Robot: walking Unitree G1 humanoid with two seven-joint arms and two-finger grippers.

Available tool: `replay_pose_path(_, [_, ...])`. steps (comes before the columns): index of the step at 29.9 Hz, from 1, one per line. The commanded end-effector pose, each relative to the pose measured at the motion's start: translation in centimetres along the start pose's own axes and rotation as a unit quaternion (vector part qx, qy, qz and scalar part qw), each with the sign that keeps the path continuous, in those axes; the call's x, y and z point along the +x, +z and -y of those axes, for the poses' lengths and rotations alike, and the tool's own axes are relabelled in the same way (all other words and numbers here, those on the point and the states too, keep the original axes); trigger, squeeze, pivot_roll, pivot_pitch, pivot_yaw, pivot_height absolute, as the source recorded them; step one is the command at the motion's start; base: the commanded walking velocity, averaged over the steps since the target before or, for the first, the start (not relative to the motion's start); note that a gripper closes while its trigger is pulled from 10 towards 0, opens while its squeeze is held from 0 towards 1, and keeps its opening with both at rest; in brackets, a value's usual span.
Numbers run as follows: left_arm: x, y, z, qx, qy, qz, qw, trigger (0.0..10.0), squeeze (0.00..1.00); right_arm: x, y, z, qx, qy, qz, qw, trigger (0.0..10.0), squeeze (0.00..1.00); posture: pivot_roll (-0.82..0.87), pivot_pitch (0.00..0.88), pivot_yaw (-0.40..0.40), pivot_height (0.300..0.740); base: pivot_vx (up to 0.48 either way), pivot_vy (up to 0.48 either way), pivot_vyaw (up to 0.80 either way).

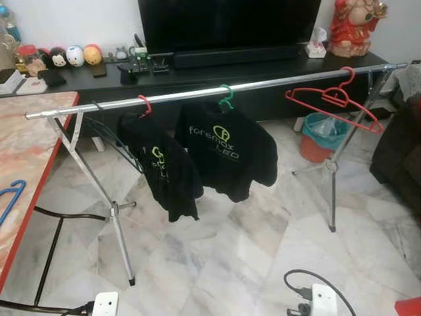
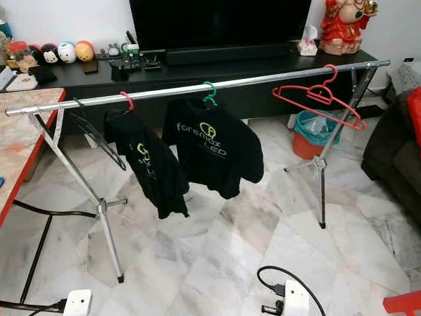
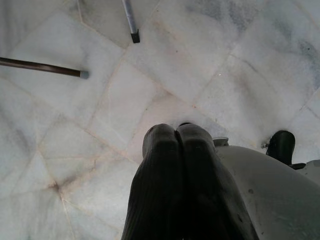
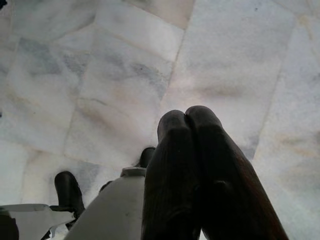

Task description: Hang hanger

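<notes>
A long silver rail [image 1: 283, 83] on crossed legs spans the room. An empty red hanger [image 1: 334, 102] hangs near its right end. Two black T-shirts hang near the middle, one on a red-hooked hanger [image 1: 145, 105] and one on a green-hooked hanger [image 1: 225, 99]. An empty black hanger [image 2: 95, 135] hangs toward the rail's left end. A blue hanger [image 1: 9, 197] lies on the table at the left. My left gripper [image 3: 176, 131] hangs over the marble floor, shut with nothing in it. My right gripper [image 4: 186, 116] also hangs over the floor, shut and empty.
A pink-topped table [image 1: 29, 145] with a red edge stands at the left. Behind the rail are a black TV console [image 1: 197, 69] and a red bin [image 1: 322, 135]. A dark sofa [image 1: 401, 158] is at the right. White parts [image 1: 323, 297] and cables of my arms show above the floor.
</notes>
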State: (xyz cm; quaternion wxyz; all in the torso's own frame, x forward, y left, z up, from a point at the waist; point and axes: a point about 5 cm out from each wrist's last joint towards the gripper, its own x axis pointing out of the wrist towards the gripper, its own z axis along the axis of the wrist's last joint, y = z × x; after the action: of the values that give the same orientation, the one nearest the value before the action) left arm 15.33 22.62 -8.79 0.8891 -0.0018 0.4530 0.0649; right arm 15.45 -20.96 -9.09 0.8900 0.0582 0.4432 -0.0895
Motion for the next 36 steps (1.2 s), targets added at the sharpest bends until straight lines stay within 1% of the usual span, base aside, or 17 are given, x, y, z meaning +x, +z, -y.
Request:
replay_pose_path(1, [0.0, -0.1, 0.0, 0.0, 0.002, -0.002, 1.0, 10.0, 0.0, 0.1, 0.4, -0.2, -0.003, 0.005, 0.009, 1.0, 10.0, 0.0, -0.01, 0.006, 0.0, 0.74, 0.0, 0.0, 0.41])
replay_pose_path(12, [-0.1, -0.6, 0.1, 0.0, 0.001, -0.014, 1.0, 10.0, 0.0, 0.1, 0.3, 0.0, -0.001, 0.001, 0.008, 1.0, 10.0, 0.0, -0.01, 0.008, 0.002, 0.74, 0.0, 0.0, 0.65])
replay_pose_path(17, [-0.2, -1.0, 0.2, 0.007, 0.0, -0.02, 1.0, 10.0, 0.0, 0.0, 0.3, 0.1, 0.0, -0.001, 0.009, 1.0, 10.0, 0.0, -0.01, 0.007, 0.004, 0.74, 0.0, 0.0, 0.71])
replay_pose_path(24, [-0.2, -1.2, 0.3, 0.01, -0.003, -0.022, 1.0, 10.0, 0.0, 0.0, 0.3, -0.1, 0.001, 0.003, 0.011, 1.0, 10.0, 0.0, -0.01, 0.005, 0.005, 0.74, 0.0, 0.0, 0.69])
replay_pose_path(29, [-0.2, -0.9, 0.3, 0.012, -0.007, -0.019, 1.0, 10.0, 0.0, 0.0, 0.1, -0.2, 0.023, 0.005, 0.013, 1.0, 10.0, 0.0, -0.01, 0.005, 0.008, 0.74, 0.0, 0.0, 0.0])
replay_pose_path(31, [-0.1, -0.8, 0.3, 0.017, -0.006, -0.018, 1.0, 10.0, 0.0, 0.0, 0.2, -0.2, 0.023, 0.005, 0.014, 1.0, 10.0, 0.0, -0.02, 0.006, 0.008, 0.74, 0.0, 0.0, 0.0])
replay_pose_path(33, [0.0, -0.5, 0.5, 0.012, -0.009, -0.014, 1.0, 10.0, 0.0, 0.0, 0.3, -0.1, 0.03, 0.003, 0.019, 0.999, 10.0, 0.0, -0.02, 0.009, 0.008, 0.74, 0.0, 0.0, 0.0])
replay_pose_path(36, [0.0, -0.4, 0.6, 0.011, -0.009, -0.012, 1.0, 10.0, 0.0, 0.0, 0.4, 0.0, 0.028, 0.0, 0.018, 0.999, 10.0, 0.0, -0.02, 0.012, 0.007, 0.74, 0.0, 0.0, 0.0])
